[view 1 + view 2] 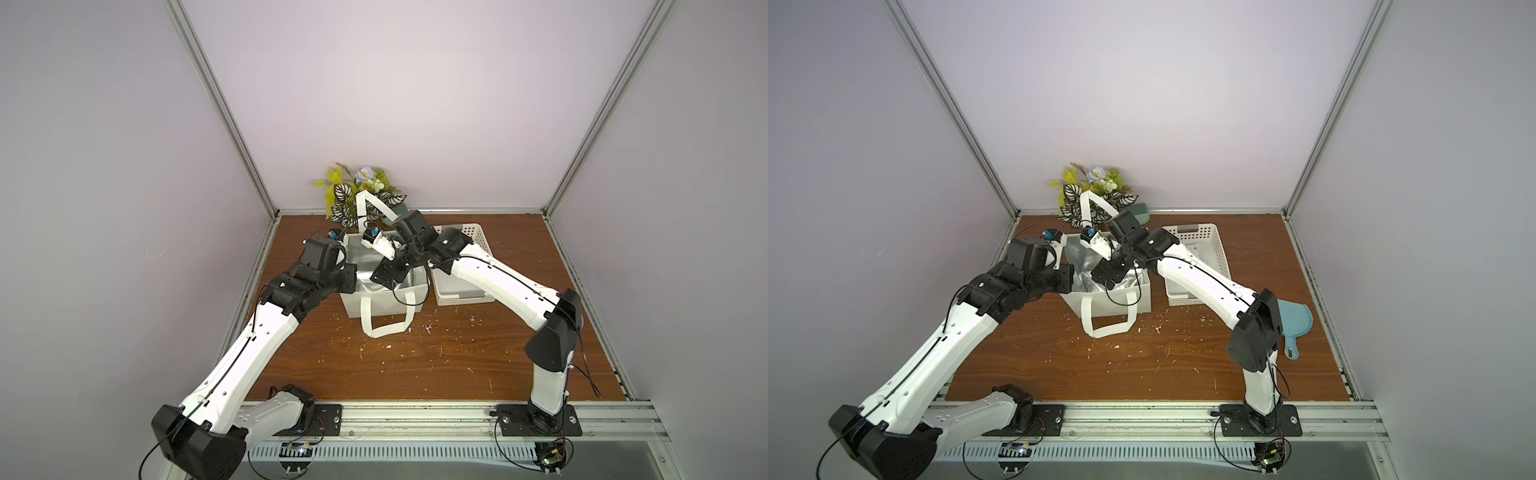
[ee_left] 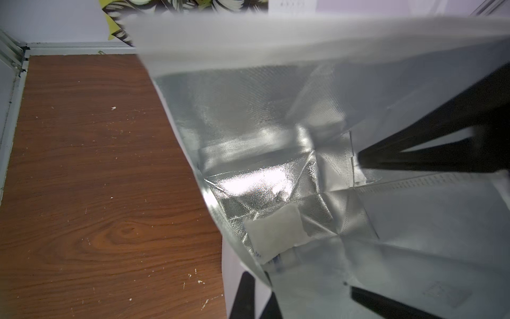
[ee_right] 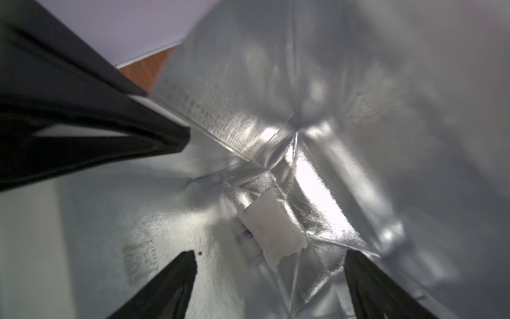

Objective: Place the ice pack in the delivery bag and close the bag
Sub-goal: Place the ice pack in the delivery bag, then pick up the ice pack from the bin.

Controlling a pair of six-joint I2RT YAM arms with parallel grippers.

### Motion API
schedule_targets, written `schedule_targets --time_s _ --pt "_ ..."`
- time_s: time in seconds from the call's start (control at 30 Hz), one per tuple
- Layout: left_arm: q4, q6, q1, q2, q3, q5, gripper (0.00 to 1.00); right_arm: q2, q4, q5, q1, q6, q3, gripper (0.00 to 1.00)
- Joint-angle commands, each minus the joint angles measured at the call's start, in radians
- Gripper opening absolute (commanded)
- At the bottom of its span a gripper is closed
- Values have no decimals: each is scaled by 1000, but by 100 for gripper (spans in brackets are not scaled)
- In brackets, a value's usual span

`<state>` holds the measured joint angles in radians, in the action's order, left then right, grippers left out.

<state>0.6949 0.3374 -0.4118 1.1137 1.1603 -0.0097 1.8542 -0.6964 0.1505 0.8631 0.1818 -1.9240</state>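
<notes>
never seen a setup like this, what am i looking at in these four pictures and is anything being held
Two robot arms stand at a wooden table. Both top views look down on the whole scene from overhead; the other two pictures come from a camera on each wrist. On the table are a white delivery bag, a white basket beside it, a fake plant at the back and a blue scoop. The left hand pinches the bag's wall. The right hand is inside the bag, open and empty. The ice pack lies loose on the foil bottom.
</notes>
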Motion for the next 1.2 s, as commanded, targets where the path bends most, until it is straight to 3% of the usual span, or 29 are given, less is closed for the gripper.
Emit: schedule_targets --time_s 0.0,0.13,0.23,0.37,0.73,0.93,1.17 --pt "-14 12 11 10 28 -20 0 -141 70 -74 -24 -32 55 93" --pt "-14 15 10 15 33 -20 0 -315 226 -101 -106 -103 224 99" --pt "-14 15 11 17 33 -20 0 -430 351 -59 -229 -196 352 99" --pt "-14 15 10 23 40 -14 0 -463 411 -89 -380 -294 456 99" --pt "-12 10 11 31 57 -3 0 -177 460 -177 -509 -309 542 99" --pt "-12 17 11 32 59 -6 0 -30 495 -266 -513 -319 539 91" --pt "-12 20 11 37 60 -7 0 129 458 -287 -514 -288 428 83"
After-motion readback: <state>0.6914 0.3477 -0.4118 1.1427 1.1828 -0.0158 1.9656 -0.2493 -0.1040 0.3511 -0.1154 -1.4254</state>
